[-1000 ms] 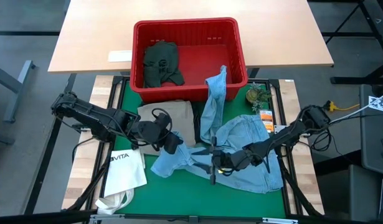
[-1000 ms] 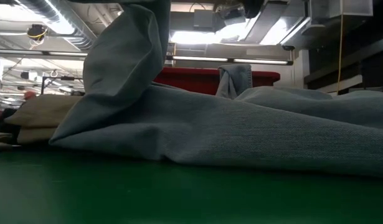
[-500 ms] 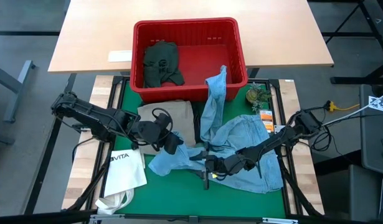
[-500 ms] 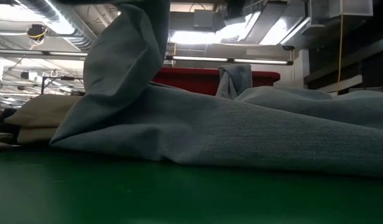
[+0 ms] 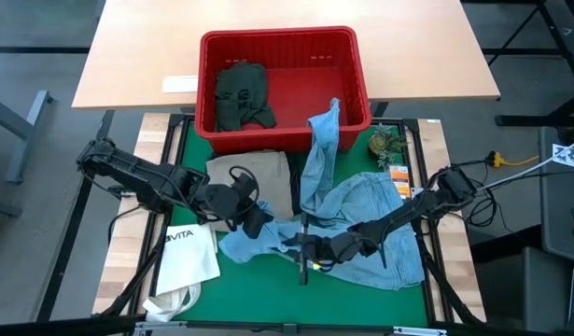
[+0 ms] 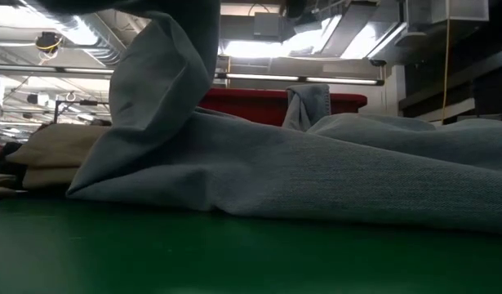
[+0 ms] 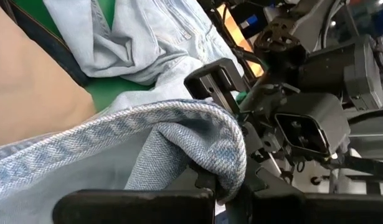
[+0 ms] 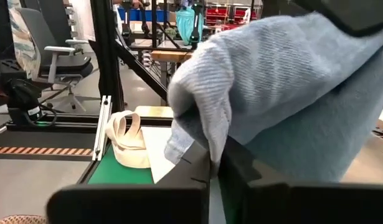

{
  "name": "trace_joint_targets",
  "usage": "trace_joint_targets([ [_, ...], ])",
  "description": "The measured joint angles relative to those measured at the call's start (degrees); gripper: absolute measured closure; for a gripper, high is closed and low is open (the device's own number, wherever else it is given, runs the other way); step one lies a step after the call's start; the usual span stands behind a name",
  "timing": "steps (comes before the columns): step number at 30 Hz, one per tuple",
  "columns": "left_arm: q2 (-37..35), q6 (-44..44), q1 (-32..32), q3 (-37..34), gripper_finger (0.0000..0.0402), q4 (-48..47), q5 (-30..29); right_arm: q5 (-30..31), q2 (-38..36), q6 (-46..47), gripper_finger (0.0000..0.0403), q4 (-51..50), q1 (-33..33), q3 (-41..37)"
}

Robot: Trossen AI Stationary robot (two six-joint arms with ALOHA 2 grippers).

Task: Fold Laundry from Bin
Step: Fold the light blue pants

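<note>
Green felt-like mat [image 5: 268, 289] covering the near end of the table, with a white "VITA" tote bag [image 5: 182, 254] lying flat at its left corner, handles trailing toward the front edge.

Light blue denim jeans [image 5: 366, 219] sprawling across the middle of the mat, one leg running up and draping over the front rim of the red slotted plastic bin [image 5: 360, 70]. Seen from table height, the same denim [image 6: 316, 180] bunching in a long low mound, a fold rising steeply at the left.

Right gripper [image 5: 303, 250] reaching in from the right side, fingers pressed together and pinching a folded edge of the jeans [image 8: 241, 81] near the left end of the garment. Left gripper [image 5: 259, 222] meeting it from the left, just beside it, fingers likewise clamped on a denim hem [image 7: 197, 134], the two claws sitting close together over the same bunched corner.

Folded khaki trousers [image 5: 259, 177] resting behind the left gripper, touching the jeans' leg, between the tote bag and the bin. Small green and orange items [image 5: 387, 147] lying at the mat's right edge, too small to identify.

Dark green garment [image 5: 242, 93] sitting crumpled in the left half of the bin. Pale wooden tabletop [image 5: 427, 47] stretching beyond, carrying the bin and a white paper slip [image 5: 179, 84] just left of it.
</note>
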Motion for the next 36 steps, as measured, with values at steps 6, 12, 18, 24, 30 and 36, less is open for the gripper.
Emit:
trace_joint_targets([
  [6, 0.0, 9.7, 0.0, 0.0, 0.039, -0.2, 4.7, -8.6, -2.1, 0.1, 0.0388, -1.2, 0.0, -0.1],
  [12, 0.0, 21.3, -0.1, 0.0, 0.034, -0.4, 7.8, -15.7, -8.4, 1.6, 0.0389, -13.4, 0.0, -0.1],
  [18, 0.0, 34.5, -0.1, 0.0, 0.0273, -0.3, 8.0, -20.8, -16.8, 3.2, 0.0397, -25.6, 0.0, -0.1],
  [24, 0.0, 42.3, -0.2, 0.0, 0.0243, -0.7, 10.8, -26.6, -25.3, 5.1, 0.0394, -33.1, 0.1, -0.1],
  [30, 0.0, 48.0, -0.5, 0.0, 0.0247, -0.8, 13.2, -27.3, -30.9, 7.5, 0.0394, -37.1, 0.1, -0.1],
  [36, 0.0, 49.0, 0.0, 0.0, 0.0248, -9.3, 5.8, -28.4, -33.2, 7.8, 0.0397, -36.9, 0.1, -0.1],
])
